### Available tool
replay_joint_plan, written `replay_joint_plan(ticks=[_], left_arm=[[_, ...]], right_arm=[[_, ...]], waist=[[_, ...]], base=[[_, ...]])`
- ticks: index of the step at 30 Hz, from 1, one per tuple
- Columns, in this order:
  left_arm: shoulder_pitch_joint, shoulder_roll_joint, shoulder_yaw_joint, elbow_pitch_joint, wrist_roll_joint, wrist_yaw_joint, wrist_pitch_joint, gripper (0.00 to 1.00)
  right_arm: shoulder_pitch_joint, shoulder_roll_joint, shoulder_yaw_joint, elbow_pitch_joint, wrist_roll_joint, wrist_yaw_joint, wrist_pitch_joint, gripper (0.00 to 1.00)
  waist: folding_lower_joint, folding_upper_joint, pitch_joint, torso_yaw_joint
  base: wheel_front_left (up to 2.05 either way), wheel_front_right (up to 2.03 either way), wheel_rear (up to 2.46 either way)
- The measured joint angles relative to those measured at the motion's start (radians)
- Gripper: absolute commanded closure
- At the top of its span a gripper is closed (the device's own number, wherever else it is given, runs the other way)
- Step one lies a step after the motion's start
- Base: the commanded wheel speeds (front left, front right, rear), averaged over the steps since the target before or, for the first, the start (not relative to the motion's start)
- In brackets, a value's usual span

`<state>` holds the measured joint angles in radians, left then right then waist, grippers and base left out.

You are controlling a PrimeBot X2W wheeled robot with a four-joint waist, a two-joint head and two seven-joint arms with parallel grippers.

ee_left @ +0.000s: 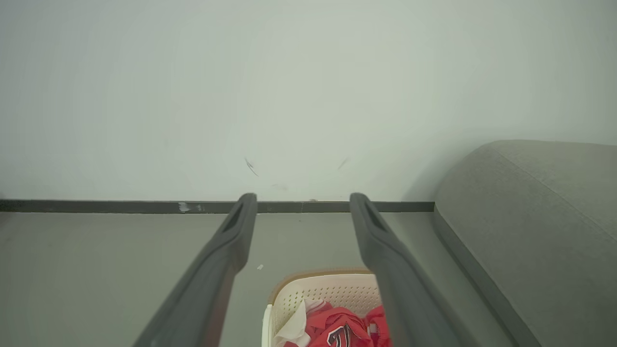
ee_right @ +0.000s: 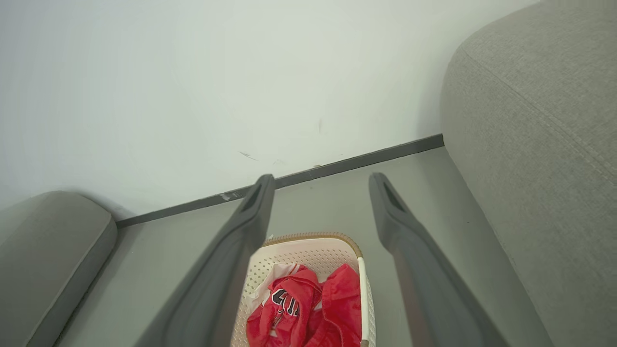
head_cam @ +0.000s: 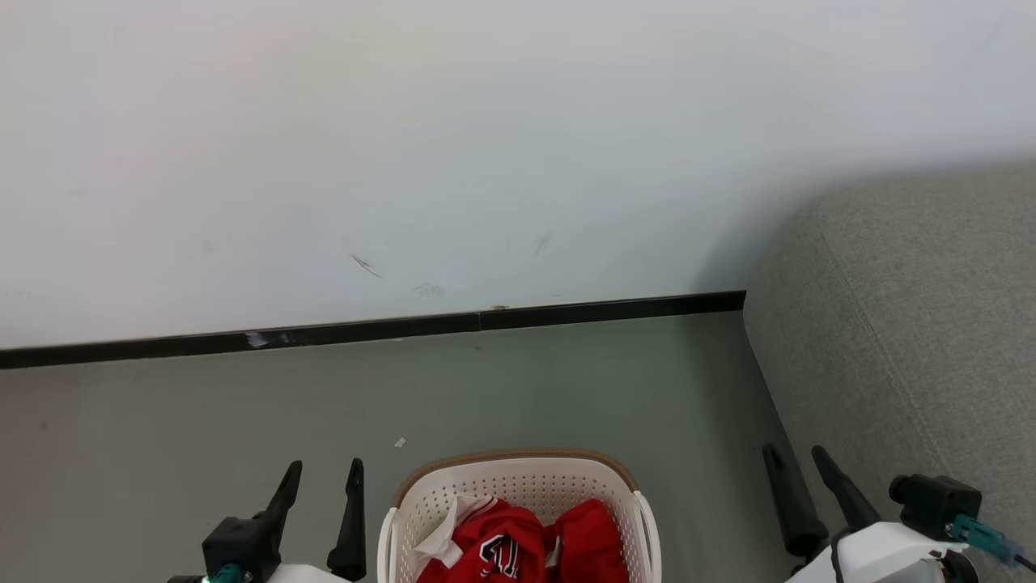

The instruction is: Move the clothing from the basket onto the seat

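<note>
The clothing (head_cam: 518,544) in basket (head_cam: 518,479) lies between left fingers (head_cam: 350,518), nearer, and right fingers (head_cam: 791,502), by seat (head_cam: 931,324); both pairs wide, empty.

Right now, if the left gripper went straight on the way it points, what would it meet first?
Probably the white wall, above its dark skirting strip. The open left gripper points over the cream perforated plastic basket and the grey floor, with nothing nearer in line, though depth is unclear.
</note>
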<state>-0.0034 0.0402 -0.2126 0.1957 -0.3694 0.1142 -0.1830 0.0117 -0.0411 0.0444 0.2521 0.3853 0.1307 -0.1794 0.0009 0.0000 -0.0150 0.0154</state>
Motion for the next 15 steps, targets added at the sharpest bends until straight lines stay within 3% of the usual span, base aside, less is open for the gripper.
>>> replay_joint_plan(ticks=[15], left_arm=[[0.0,0.003,-0.039,-0.001,0.174,0.053,-0.049,0.0]], right_arm=[[0.0,0.0,0.011,-0.013,-0.231,0.0,-0.047,0.0]], waist=[[-0.0002,0.0,-0.006,-0.002]], base=[[0.0,0.0,0.0]])
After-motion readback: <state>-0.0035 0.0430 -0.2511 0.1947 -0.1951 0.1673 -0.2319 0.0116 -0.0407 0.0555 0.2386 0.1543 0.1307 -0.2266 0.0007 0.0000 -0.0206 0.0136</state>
